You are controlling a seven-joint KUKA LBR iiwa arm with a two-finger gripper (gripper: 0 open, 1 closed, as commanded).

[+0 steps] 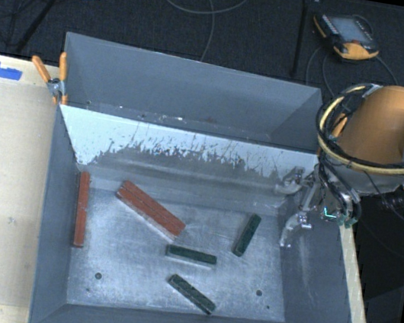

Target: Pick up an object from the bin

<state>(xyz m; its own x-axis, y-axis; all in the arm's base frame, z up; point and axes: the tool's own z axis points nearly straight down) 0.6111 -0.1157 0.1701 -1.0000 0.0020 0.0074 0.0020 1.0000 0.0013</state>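
Observation:
My gripper (292, 228) hangs over the right side of the bin, fingers pointing down, with nothing between them. A dark green bar (247, 234) lies nearly upright just left of the fingertips, apart from them. Another dark green bar (191, 255) lies flat near the bin's middle, and a third (192, 293) lies slanted toward the front.
A long reddish-brown block (150, 208) lies slanted left of centre. A thin reddish-brown stick (82, 208) rests along the bin's left wall. The arm's orange cover sits above the bin's right rim.

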